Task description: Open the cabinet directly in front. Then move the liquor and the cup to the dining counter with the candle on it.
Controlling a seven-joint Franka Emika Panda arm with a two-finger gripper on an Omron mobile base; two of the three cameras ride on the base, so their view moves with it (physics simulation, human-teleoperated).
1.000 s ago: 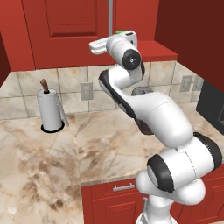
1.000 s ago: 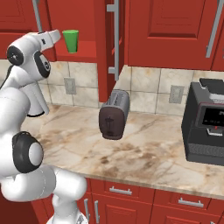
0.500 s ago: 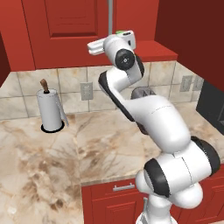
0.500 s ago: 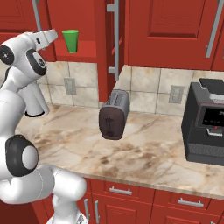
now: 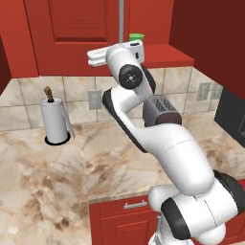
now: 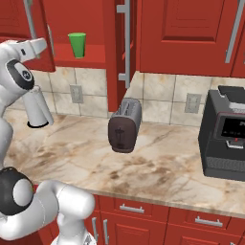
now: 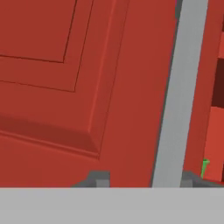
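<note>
cup (image 6: 77,45) inside cabinet (image 6: 91,52) — toaster (image 6: 125,125) below

arm (image 5: 158,143) raised, cup (image 5: 137,37) on cabinet (image 5: 162,52) shelf

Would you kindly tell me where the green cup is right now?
The cup stands upright on the open cabinet's bottom shelf, upper left in the right base view, above the paper-towel roll and left of the door handle.

Matt red painted cabinet (image 7: 65,87), brushed-metal handle (image 7: 179,96), glossy veined marble worktop (image 6: 158,167).
</note>
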